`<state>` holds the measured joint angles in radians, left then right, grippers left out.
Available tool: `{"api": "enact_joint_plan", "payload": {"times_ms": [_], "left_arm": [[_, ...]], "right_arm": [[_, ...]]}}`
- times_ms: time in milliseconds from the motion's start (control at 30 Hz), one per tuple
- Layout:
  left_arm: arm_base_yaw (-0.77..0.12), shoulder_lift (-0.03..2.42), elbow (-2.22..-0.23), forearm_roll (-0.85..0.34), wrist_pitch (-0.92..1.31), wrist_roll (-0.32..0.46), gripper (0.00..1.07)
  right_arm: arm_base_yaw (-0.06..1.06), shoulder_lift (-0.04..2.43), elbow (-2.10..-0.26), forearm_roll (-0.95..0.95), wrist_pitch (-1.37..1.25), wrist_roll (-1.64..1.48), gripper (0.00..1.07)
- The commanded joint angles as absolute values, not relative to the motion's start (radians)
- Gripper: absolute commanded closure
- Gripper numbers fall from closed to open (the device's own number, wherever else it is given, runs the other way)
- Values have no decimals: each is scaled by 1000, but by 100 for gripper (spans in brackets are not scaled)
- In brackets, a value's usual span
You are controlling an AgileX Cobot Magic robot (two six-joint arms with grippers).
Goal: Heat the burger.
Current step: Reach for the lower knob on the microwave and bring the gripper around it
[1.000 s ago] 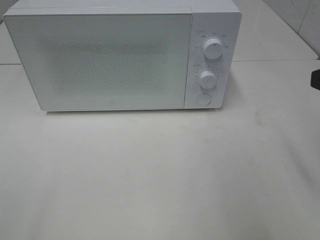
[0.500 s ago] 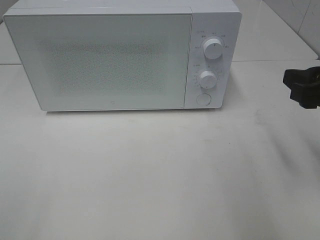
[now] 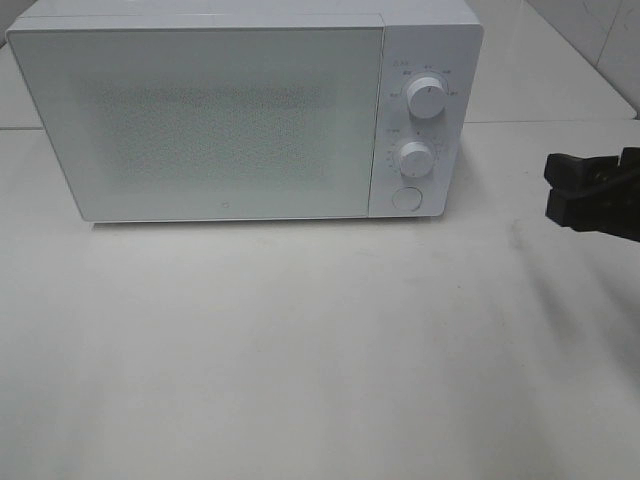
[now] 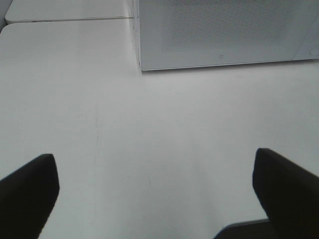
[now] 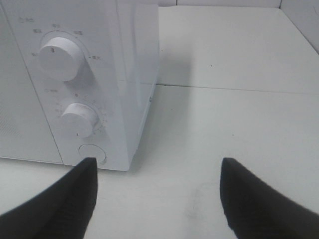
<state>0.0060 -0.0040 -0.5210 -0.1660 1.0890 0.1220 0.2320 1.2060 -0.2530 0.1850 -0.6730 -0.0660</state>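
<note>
Filling the upper left of the high view, the microwave (image 3: 440,50) sits on the counter (image 3: 300,350) with its door (image 3: 200,120) shut flush. The burger shows in no view. It is not on the bare counter in front, and I cannot tell whether it sits behind the door's dotted screen.

At the right edge of the high view, level with the controls, the right arm (image 3: 592,192) hangs above the counter, well apart from the cabinet. Its wrist view looks onto the panel: the upper knob (image 5: 59,56), the lower knob (image 5: 79,119) and, below them, the round button (image 5: 92,153). The right jaws stand wide apart and hold nothing. One tip appears right next to the button, which suggests the arm is lined up on the controls rather than on any food. With the door closed, I judge the step in hand to be either pressing the button to release the door or turning a knob to start the heating. The pictures do not settle which.

The left jaws are spread wide and empty over the counter, facing the microwave's lower left corner from well back. That pose likely keeps the left side out of the door's swing, ready to help once needed.
</note>
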Motion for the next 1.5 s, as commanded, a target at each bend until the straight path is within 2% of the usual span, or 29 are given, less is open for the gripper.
{"api": "enact_joint_plan", "payload": {"times_ms": [33, 67, 233, 267, 500, 533, 733, 933, 1167, 1500], "left_arm": [[7, -20, -518, -170, 1075, 116, 9], [7, -20, -518, -170, 1075, 116, 9], [7, -20, -518, -170, 1075, 116, 9], [7, -20, -518, -170, 1075, 116, 9], [7, -20, -518, -170, 1075, 116, 9], [7, -20, -518, -170, 1075, 116, 9], [7, -20, -518, -170, 1075, 116, 9], [7, -20, -518, -170, 1075, 116, 9], [7, -20, -518, -170, 1075, 116, 9], [7, -20, -518, -170, 1075, 116, 9]], "right_arm": [[333, 1247, -242, 300, -785, -193, 39], [381, 1273, -242, 350, -824, -210, 39], [455, 1328, -242, 414, -894, -214, 39], [500, 1358, -242, 465, -937, -220, 39], [630, 1465, -242, 631, -1097, -261, 39], [680, 1498, -244, 689, -1150, -261, 39], [787, 1590, -293, 836, -1222, -261, 39], [828, 1648, -348, 881, -1235, -260, 38], [835, 1715, -428, 890, -1232, -256, 29], [831, 1816, -514, 889, -1235, -255, 31]]}}
